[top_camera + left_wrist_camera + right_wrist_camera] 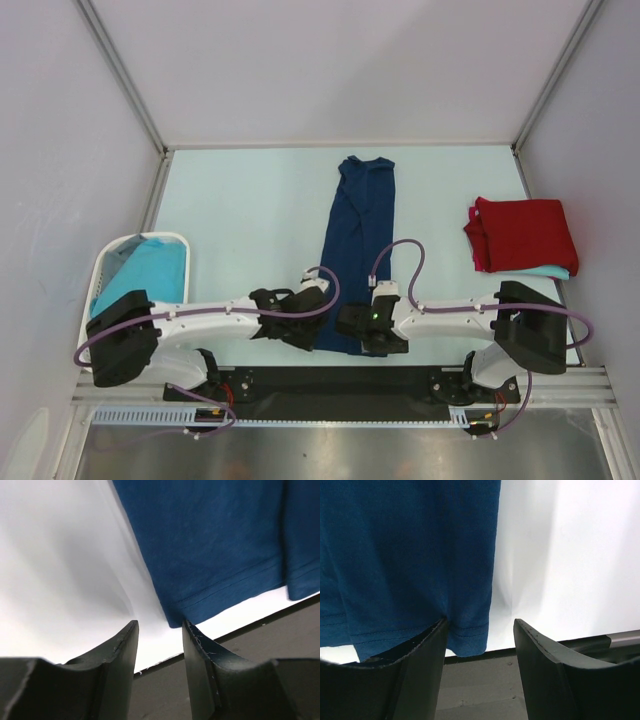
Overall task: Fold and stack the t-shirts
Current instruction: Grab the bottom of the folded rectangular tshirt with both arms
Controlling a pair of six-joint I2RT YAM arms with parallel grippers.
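A navy blue t-shirt (355, 250) lies folded lengthwise into a long strip down the middle of the table, its hem at the near edge. My left gripper (302, 330) hovers open just left of the hem's near-left corner (175, 620), with nothing between its fingers (159, 625). My right gripper (375, 338) is open over the near-right corner (467, 640), which shows between its jaws (480, 621), ungripped. A folded red t-shirt (522, 233) rests on a turquoise one (548, 271) at the right. Another turquoise t-shirt (148, 270) sits in the basket.
The white perforated basket (98, 272) stands at the table's left edge. A dark rail (280, 640) runs along the near edge below the hem. Enclosure walls close the left, back and right sides.
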